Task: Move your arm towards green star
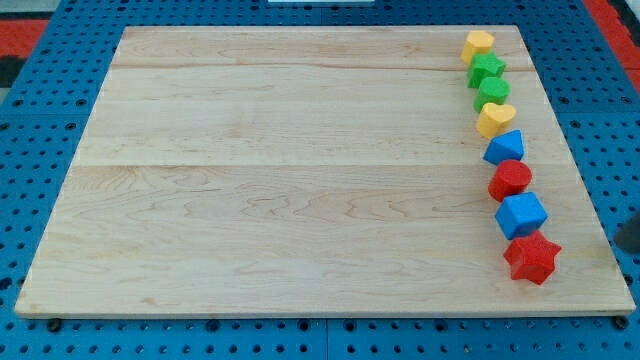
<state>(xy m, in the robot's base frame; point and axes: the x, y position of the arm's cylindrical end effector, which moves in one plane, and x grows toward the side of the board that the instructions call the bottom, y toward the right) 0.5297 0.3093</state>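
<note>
The green star (487, 68) lies near the board's top right corner, second from the top in a column of blocks. Above it is a yellow block (479, 43). Below it come a green rounded block (493, 92), a yellow heart-like block (495, 120), a blue block (505, 148), a red rounded block (510, 180), a blue cube (521, 215) and a red star (531, 258). A dark shape at the view's right edge looks like my rod; its tip (619, 246) is right of the blue cube and red star, far below the green star, touching no block.
The wooden board (280, 170) lies on a blue perforated table (40, 130). The block column runs close to the board's right edge (570, 150). Red strips show at the view's top corners.
</note>
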